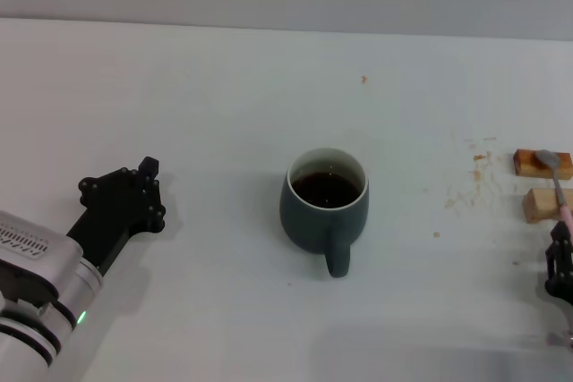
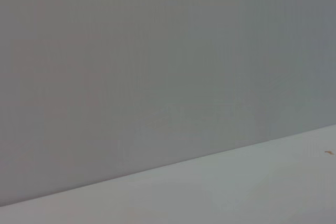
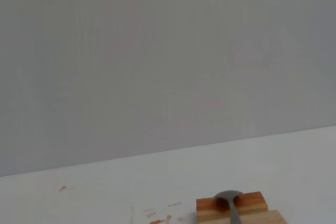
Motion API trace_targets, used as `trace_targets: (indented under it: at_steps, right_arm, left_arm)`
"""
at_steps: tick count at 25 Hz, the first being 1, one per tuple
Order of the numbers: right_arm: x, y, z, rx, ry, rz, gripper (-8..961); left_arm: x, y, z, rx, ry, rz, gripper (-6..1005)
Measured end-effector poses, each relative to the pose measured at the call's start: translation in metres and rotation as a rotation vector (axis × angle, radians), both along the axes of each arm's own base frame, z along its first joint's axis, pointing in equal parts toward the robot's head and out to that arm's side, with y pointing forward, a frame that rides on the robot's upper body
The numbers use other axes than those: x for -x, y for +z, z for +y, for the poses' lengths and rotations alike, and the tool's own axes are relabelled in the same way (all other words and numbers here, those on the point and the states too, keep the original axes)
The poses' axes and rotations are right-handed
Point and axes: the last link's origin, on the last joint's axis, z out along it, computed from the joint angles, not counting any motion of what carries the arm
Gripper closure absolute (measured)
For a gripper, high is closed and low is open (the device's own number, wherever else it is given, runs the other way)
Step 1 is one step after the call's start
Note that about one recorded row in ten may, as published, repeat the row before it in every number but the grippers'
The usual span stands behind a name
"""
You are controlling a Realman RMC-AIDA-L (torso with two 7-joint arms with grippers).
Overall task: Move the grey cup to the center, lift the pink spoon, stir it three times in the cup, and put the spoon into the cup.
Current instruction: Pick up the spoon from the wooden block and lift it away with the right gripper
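White table (image 1: 224,87): grey cup (image 1: 323,207) centre, no readable writing.

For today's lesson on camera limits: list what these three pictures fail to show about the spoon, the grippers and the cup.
- Pink spoon: in the head view, the handle's end is hidden behind the right gripper; the right wrist view's edge cuts it off.
- Right gripper: cropped by the head view's edge.
- Left gripper: missing from its wrist view, which shows only wall and table.
- Grey cup: liquid depth unreadable.
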Motion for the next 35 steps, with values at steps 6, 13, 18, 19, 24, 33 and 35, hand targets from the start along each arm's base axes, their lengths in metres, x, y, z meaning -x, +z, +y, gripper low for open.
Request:
trace_targets:
  at_steps: [6,13,18,19,24,33,35]
  right_arm:
    - [-0.001,0.000,0.001,0.010,0.008,-0.013,747]
    - [-0.003,0.000,0.002,0.012,-0.002,-0.024,868]
    - [-0.004,0.002,-0.001,-0.002,-0.017,-0.072,886]
    - [-0.004,0.002,-0.001,-0.007,-0.019,-0.086,886]
    - [0.003,0.004,-0.003,-0.036,-0.004,-0.140,886]
    - [0.026,0.012,0.001,-0.091,0.039,-0.236,886]
    - [0.033,0.014,0.003,-0.100,0.051,-0.252,886]
  left_arm:
    - [0.000,0.000,0.000,0.000,0.001,0.000,1001]
    - [0.000,0.000,0.000,0.000,0.000,0.001,1000]
    - [0.000,0.000,0.001,0.003,0.002,0.003,1000]
    - [0.001,-0.001,0.001,0.006,0.005,0.005,1000]
    - [0.002,-0.002,0.001,0.014,0.013,0.009,1000]
    - [0.002,-0.002,0.001,0.015,0.016,0.010,1000]
    - [0.003,-0.002,0.001,0.018,0.019,0.012,1000]
